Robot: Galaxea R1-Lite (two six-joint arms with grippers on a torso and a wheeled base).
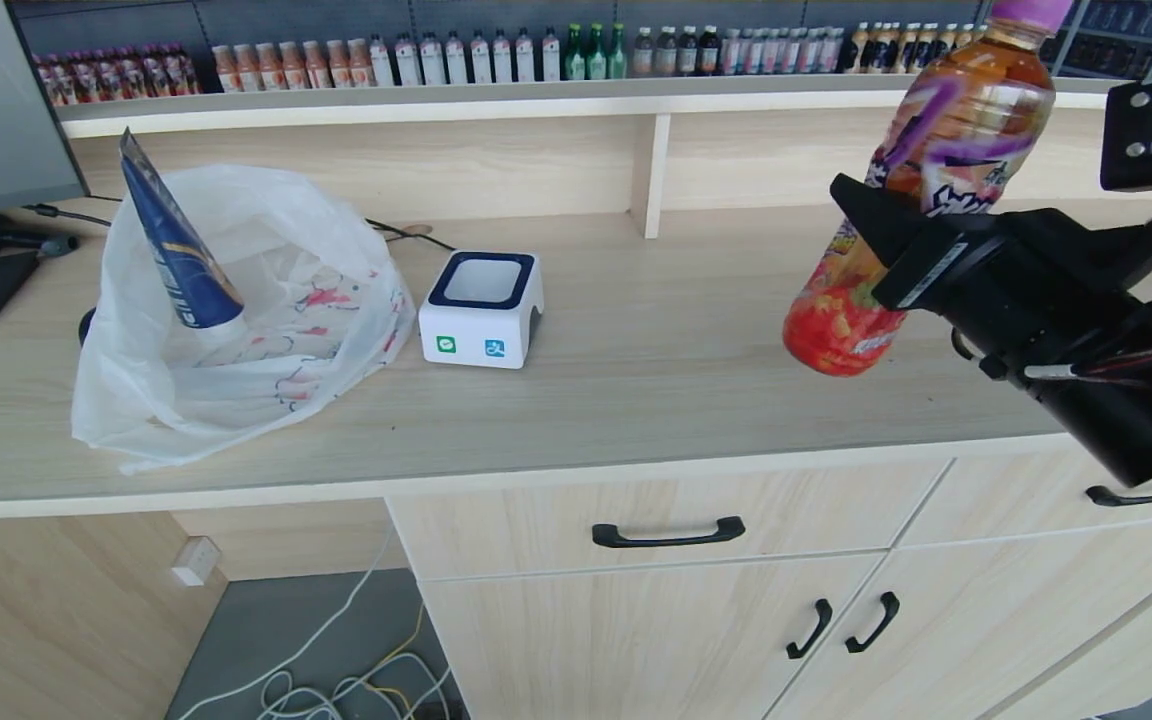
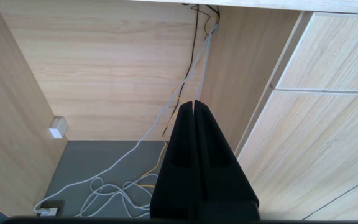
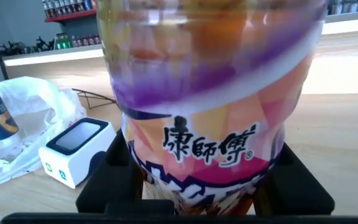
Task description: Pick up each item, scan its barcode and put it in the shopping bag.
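The right claw (image 1: 898,245) grasps a tilted bottle (image 1: 946,140); the scanner (image 1: 481,310) and bag (image 1: 326,290) sit well to its left. The left claw (image 2: 194,106) is clenched.

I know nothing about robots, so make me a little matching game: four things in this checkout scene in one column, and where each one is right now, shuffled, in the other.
Things
1. drink bottle
2. blue tube
3. scanner
4. left hand

Places
A. standing on the counter beside the shopping bag
B. down below the counter top, shut and empty
C. sticking up out of the shopping bag
D. held above the counter in the right hand

Pairs: 1-D, 2-C, 3-A, 4-B
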